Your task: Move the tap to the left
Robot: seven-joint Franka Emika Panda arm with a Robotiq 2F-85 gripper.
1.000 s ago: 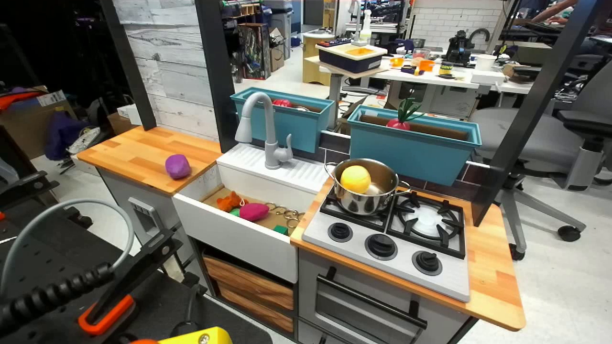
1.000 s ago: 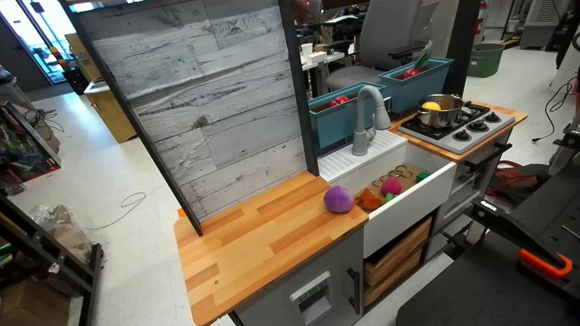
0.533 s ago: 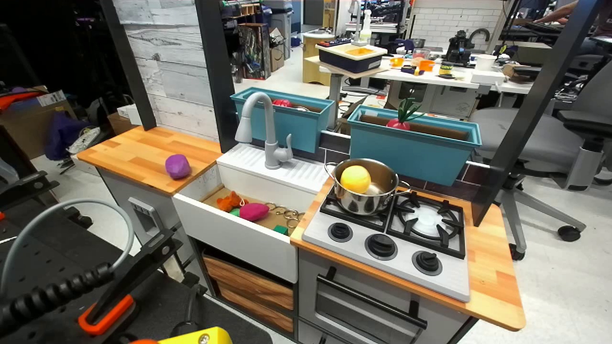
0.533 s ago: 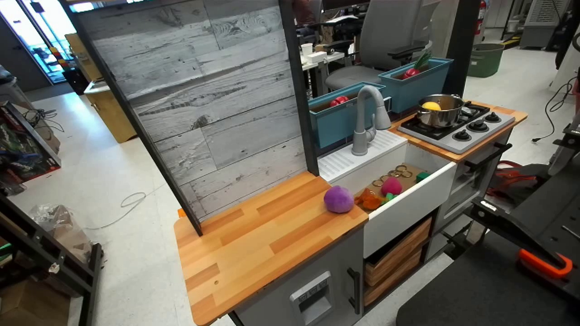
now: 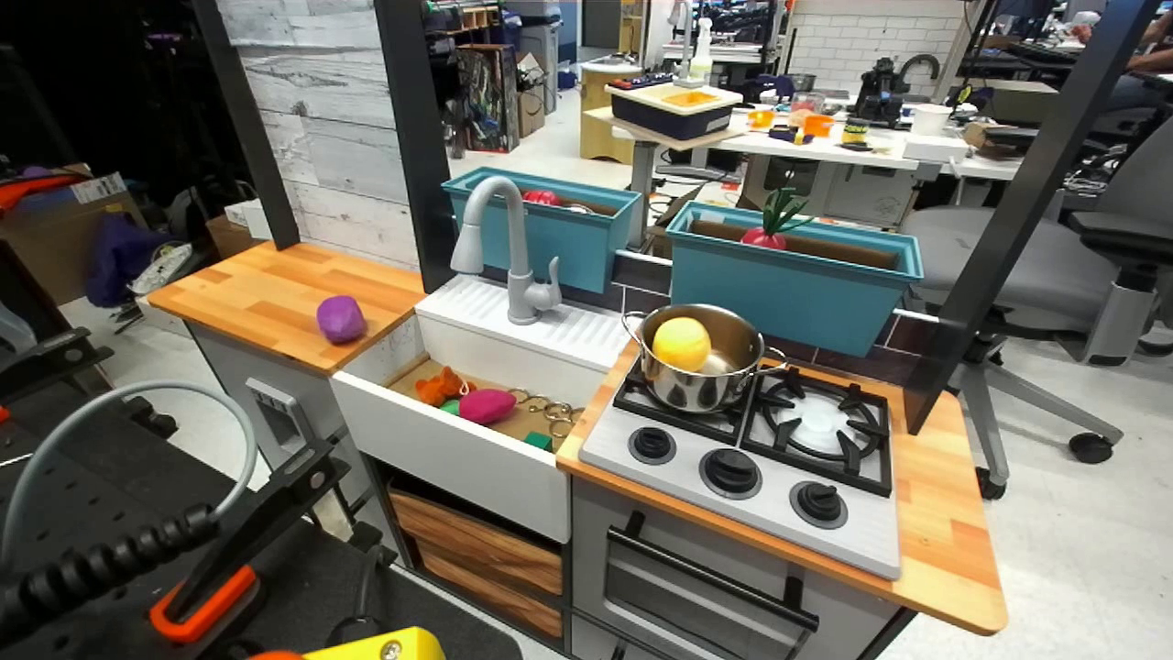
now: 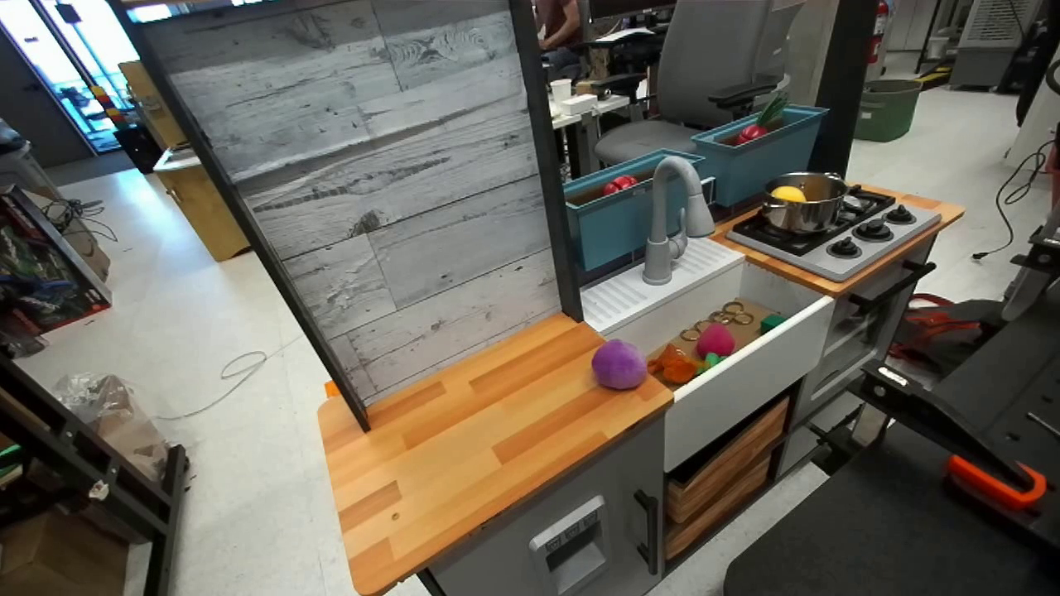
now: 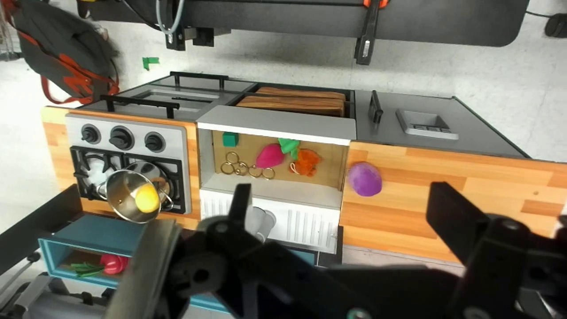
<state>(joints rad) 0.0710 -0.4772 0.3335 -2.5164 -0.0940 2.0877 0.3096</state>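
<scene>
The grey tap (image 5: 518,247) stands upright on the white ribbed ledge behind the sink (image 5: 449,467). Its curved neck and spout lean left in that exterior view. The tap (image 6: 658,228) also shows in an exterior view with its spout leaning right. In the wrist view the tap (image 7: 266,223) is partly hidden behind a finger. My gripper (image 7: 341,189) is open and empty, with its fingers wide apart. It looks down on the toy kitchen from above. The gripper is out of view in both exterior views.
A purple ball-like toy (image 5: 341,320) lies on the wooden counter (image 5: 266,284). The sink holds a pink toy (image 5: 487,406), an orange toy and rings. A pot (image 5: 701,367) with a yellow ball stands on the stove. Teal planters (image 5: 788,293) and dark posts stand behind.
The tap and the other kitchen objects have not moved. Only my gripper and a person in the background have shifted.
</scene>
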